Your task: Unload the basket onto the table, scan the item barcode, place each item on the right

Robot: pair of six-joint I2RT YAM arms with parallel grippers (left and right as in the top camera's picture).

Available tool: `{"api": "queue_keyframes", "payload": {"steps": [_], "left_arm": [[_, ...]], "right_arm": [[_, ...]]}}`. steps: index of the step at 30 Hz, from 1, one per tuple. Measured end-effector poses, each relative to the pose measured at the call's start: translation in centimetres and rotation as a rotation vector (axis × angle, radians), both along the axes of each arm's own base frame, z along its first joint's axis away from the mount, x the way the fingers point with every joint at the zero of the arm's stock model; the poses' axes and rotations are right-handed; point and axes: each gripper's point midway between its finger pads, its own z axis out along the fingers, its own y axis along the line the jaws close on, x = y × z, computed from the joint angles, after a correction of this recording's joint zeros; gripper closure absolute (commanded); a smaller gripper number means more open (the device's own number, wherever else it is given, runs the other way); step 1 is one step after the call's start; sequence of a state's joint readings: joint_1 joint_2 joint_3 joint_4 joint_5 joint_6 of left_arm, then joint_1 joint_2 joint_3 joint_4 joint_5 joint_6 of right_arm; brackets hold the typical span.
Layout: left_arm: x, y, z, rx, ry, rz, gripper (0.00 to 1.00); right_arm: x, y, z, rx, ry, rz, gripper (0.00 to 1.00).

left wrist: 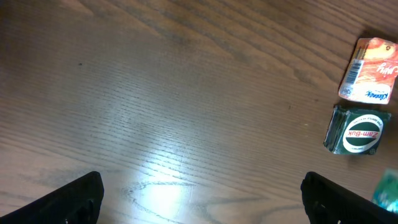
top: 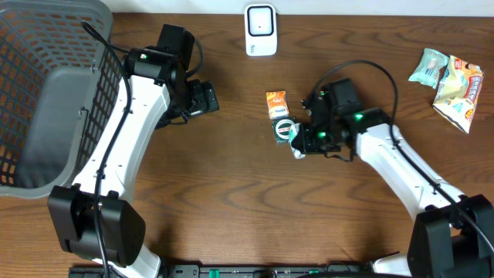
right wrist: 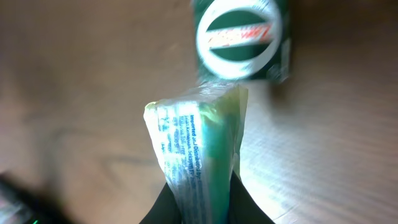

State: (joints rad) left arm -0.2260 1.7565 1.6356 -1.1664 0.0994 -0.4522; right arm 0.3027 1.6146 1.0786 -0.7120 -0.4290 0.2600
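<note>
My right gripper (right wrist: 202, 208) is shut on a green and clear plastic packet (right wrist: 199, 146) with small print down its side, held edge-up just above the table. In the overhead view that gripper (top: 302, 144) is at mid-table, with the packet's pale end (top: 297, 152) showing below it. A green Zam-Buk box (right wrist: 241, 34) lies just beyond the packet, touching nothing. An orange sachet (top: 276, 103) lies beside the box (top: 285, 128). The white barcode scanner (top: 261, 30) stands at the table's far edge. My left gripper (left wrist: 202, 199) is open over bare wood, left of the items.
A grey mesh basket (top: 46, 93) fills the far left. Two snack packets (top: 451, 85) lie at the far right. In the left wrist view the orange sachet (left wrist: 370, 78) and the Zam-Buk box (left wrist: 357, 129) are at the right edge.
</note>
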Motion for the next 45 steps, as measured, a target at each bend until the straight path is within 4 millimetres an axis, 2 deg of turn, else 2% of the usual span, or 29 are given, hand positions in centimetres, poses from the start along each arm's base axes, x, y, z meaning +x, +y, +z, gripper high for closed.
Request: {"api": "queue_keyframes", "payload": {"steps": [4, 6, 9, 11, 13, 17, 19, 22, 25, 27, 31, 35, 41, 45], "left_arm": [[0.0, 0.0, 0.0, 0.0, 0.0, 0.0, 0.0], [0.0, 0.0, 0.0, 0.0, 0.0, 0.0, 0.0], [0.0, 0.0, 0.0, 0.0, 0.0, 0.0, 0.0], [0.0, 0.0, 0.0, 0.0, 0.0, 0.0, 0.0], [0.0, 0.0, 0.0, 0.0, 0.0, 0.0, 0.0], [0.0, 0.0, 0.0, 0.0, 0.0, 0.0, 0.0], [0.0, 0.0, 0.0, 0.0, 0.0, 0.0, 0.0], [0.0, 0.0, 0.0, 0.0, 0.0, 0.0, 0.0], [0.0, 0.0, 0.0, 0.0, 0.0, 0.0, 0.0], [0.0, 0.0, 0.0, 0.0, 0.0, 0.0, 0.0], [0.0, 0.0, 0.0, 0.0, 0.0, 0.0, 0.0], [0.0, 0.0, 0.0, 0.0, 0.0, 0.0, 0.0], [0.0, 0.0, 0.0, 0.0, 0.0, 0.0, 0.0], [0.0, 0.0, 0.0, 0.0, 0.0, 0.0, 0.0]], "right_arm": [[-2.4, 0.6, -0.8, 0.164, 0.079, 0.057, 0.81], [-3.3, 1.0, -1.4, 0.221, 0.094, 0.075, 0.8], [-4.6, 1.2, -2.8, 0.277, 0.121, 0.075, 0.82], [-5.3, 0.9, -3.7, 0.299, 0.137, 0.052, 0.88], [-5.6, 0.3, -4.7, 0.298, 0.158, 0.012, 0.89], [-6.1, -1.6, -6.4, 0.198, 0.209, -0.083, 0.71], [-6.0, -2.7, -7.0, 0.143, 0.219, -0.125, 0.56], [-6.2, -4.3, -7.7, 0.066, 0.245, -0.175, 0.51], [-6.2, -5.6, -7.4, -0.002, 0.276, -0.212, 0.5], [-5.5, -6.2, -6.5, -0.046, 0.277, -0.221, 0.5], [-4.1, -6.5, -4.5, -0.076, 0.244, -0.196, 0.48], [-2.5, -6.6, -3.3, -0.086, 0.178, -0.159, 0.49], [-2.0, -7.1, -3.5, -0.119, 0.14, -0.144, 0.49], [-2.3, -7.3, -4.6, -0.127, 0.133, -0.143, 0.51]]}}
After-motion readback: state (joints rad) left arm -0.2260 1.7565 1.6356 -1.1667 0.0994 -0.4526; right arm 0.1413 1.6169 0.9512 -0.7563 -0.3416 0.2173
